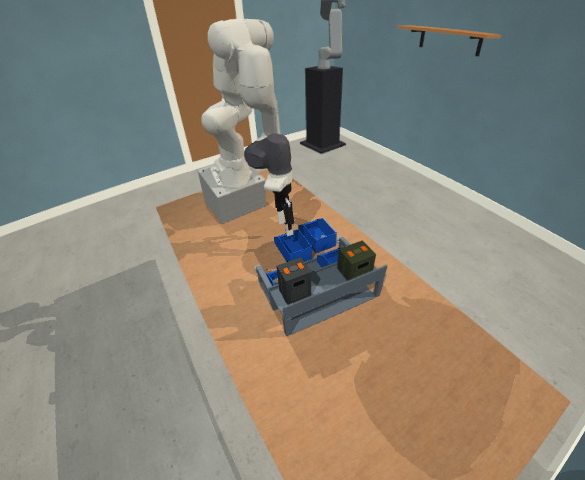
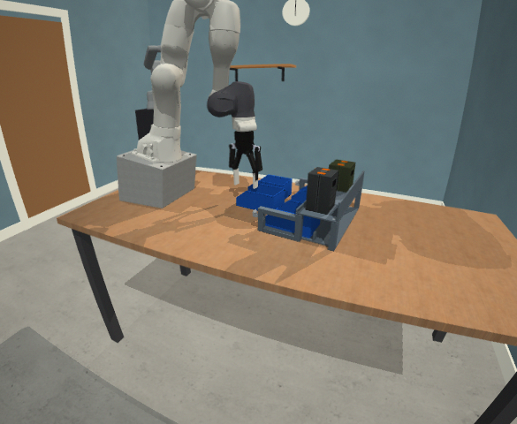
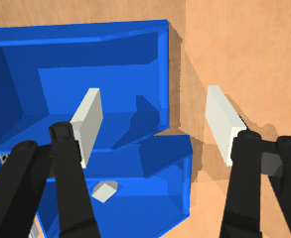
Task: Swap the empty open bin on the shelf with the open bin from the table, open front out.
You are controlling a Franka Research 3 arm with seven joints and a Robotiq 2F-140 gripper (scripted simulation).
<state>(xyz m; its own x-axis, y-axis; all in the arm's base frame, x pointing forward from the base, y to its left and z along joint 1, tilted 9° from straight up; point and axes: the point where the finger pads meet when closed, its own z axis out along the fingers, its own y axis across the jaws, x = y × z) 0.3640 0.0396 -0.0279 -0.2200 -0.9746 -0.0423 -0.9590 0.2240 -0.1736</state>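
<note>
Gripper (image 1: 285, 225) (image 2: 246, 182) (image 3: 153, 102): fingers apart, nothing clamped, straddling the end wall of the empty blue open bin (image 1: 296, 252) (image 2: 259, 199) (image 3: 100, 89) in front of the shelf (image 1: 328, 305) (image 2: 299, 226); its footing unclear. Parts bin (image 1: 325, 243) (image 2: 284, 181) (image 3: 135, 210) close beside. Risk: closing off-centre, or swinging sideways, could shove one bin into the other.

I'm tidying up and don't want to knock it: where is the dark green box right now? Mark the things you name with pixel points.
In the top view, the dark green box (image 1: 356, 259) (image 2: 343, 175) stands on the right end of the gray shelf (image 1: 333, 297) (image 2: 350, 198), right of the dark gray box (image 1: 294, 284) (image 2: 321, 192).
</note>
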